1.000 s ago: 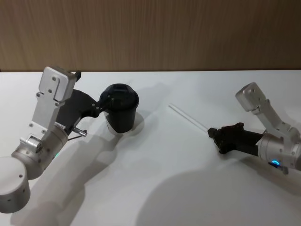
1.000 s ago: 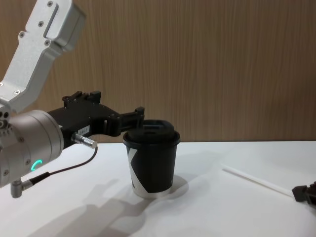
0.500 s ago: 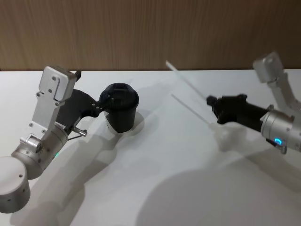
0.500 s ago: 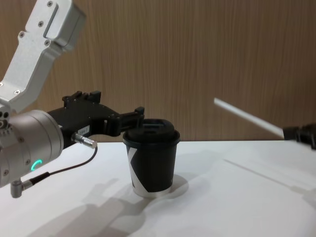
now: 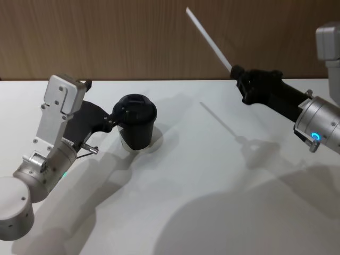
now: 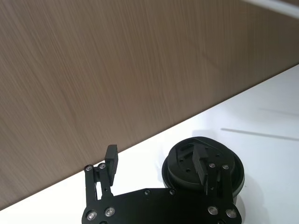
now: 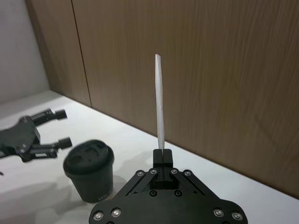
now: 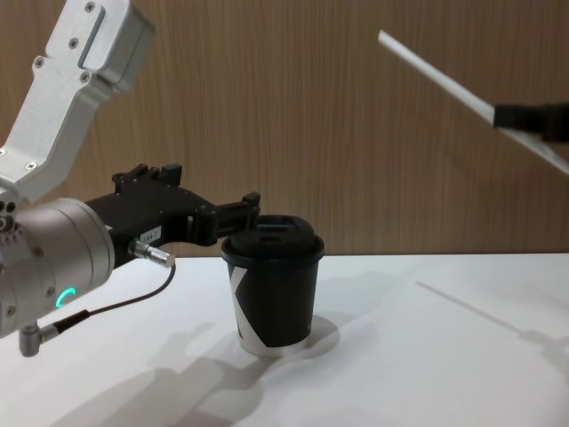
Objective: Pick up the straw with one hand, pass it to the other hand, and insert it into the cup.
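Note:
My right gripper (image 5: 236, 71) is shut on the thin white straw (image 5: 209, 38) partway along its length, holding it high above the table's right side. The straw slants up and to the left. Seen from the right wrist, the straw (image 7: 160, 107) rises straight out of the closed fingertips of that gripper (image 7: 161, 151). The black cup (image 5: 138, 126) with its sip lid stands upright at centre left. Right beside its lid, my left gripper (image 5: 115, 115) is open with nothing in it. In the left wrist view one finger (image 6: 202, 163) overlaps the lid of the cup (image 6: 182, 161).
The white table (image 5: 186, 202) runs back to a brown wooden wall. A thin black cable with a metal plug (image 8: 151, 253) hangs from my left wrist, just left of the cup (image 8: 271, 294). The straw's shadow crosses the table's right part.
My right gripper has lifted the straw off the table and carried it up and back, tilting it steeper. The left arm and the cup have not moved.

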